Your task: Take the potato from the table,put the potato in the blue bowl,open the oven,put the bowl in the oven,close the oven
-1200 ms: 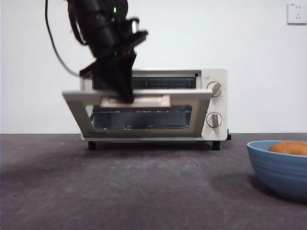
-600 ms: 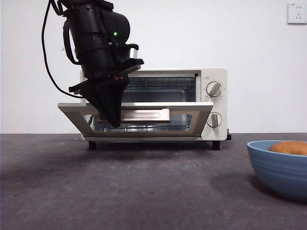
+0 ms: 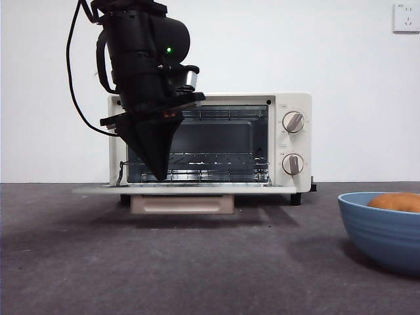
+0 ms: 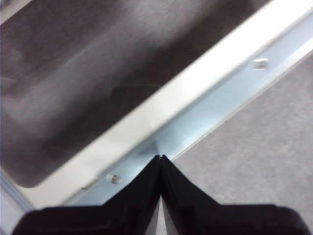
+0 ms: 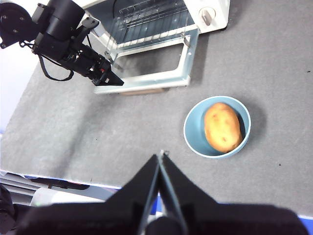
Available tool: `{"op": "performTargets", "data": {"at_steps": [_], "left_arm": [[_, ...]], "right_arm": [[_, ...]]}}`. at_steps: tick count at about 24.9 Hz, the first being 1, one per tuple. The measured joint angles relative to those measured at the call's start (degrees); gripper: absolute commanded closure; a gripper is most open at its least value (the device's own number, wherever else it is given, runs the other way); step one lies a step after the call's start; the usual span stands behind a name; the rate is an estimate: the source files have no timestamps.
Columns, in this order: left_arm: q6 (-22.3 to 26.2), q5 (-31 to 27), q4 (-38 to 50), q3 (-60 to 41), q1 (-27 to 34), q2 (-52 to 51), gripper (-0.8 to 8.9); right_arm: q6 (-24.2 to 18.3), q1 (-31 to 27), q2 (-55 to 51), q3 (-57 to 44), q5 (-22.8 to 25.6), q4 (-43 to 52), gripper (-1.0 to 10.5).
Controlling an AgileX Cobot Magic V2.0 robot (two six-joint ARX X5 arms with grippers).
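The oven (image 3: 289, 141) stands at the back of the table (image 3: 197, 269) with its door (image 3: 184, 189) lying flat open, the beige handle (image 3: 182, 204) hanging under the front edge. Inside, the wire rack (image 3: 210, 157) shows. My left gripper (image 3: 161, 176) is shut and empty, its tip just above the door's left part; the left wrist view shows the left gripper (image 4: 160, 157) over the door's metal frame. The potato (image 5: 222, 126) lies in the blue bowl (image 5: 217, 126) to the right of the oven. High above the table's front, my right gripper (image 5: 160, 154) is shut on nothing.
A wall socket (image 3: 406, 18) sits on the white wall at the top right. Two grey knobs (image 3: 293, 122) are on the oven's right panel. Bare cloth stretches between the open door and the bowl (image 3: 384, 230).
The oven door swung down from half open to flat. The left gripper came off the handle and now hangs over the door's left side.
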Motion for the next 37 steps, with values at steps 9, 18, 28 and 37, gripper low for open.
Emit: {"op": "performTargets", "data": {"at_steps": [9,18,28,37], "left_arm": [[0.6,1.7,-2.4,-0.3,0.1,-2.2,8.19],[0.7,4.2,-5.2,-0.4,0.1,-27.0,8.19],[0.7,4.2,-13.0,-0.4,0.1,-45.3,8.19],[1.1,4.2,-17.0,-0.4,0.1,-51.9,8.19]], "right_arm": [[0.0,0.0,0.4,0.0,0.0,0.0,9.4],[4.7,0.0,10.3,-0.2,-1.2,0.0,3.1],[7.2,0.0,18.7,-9.2,3.7,0.0,3.2],[8.8,-3.8,27.3,-12.3,3.7,-0.1,3.2]]}}
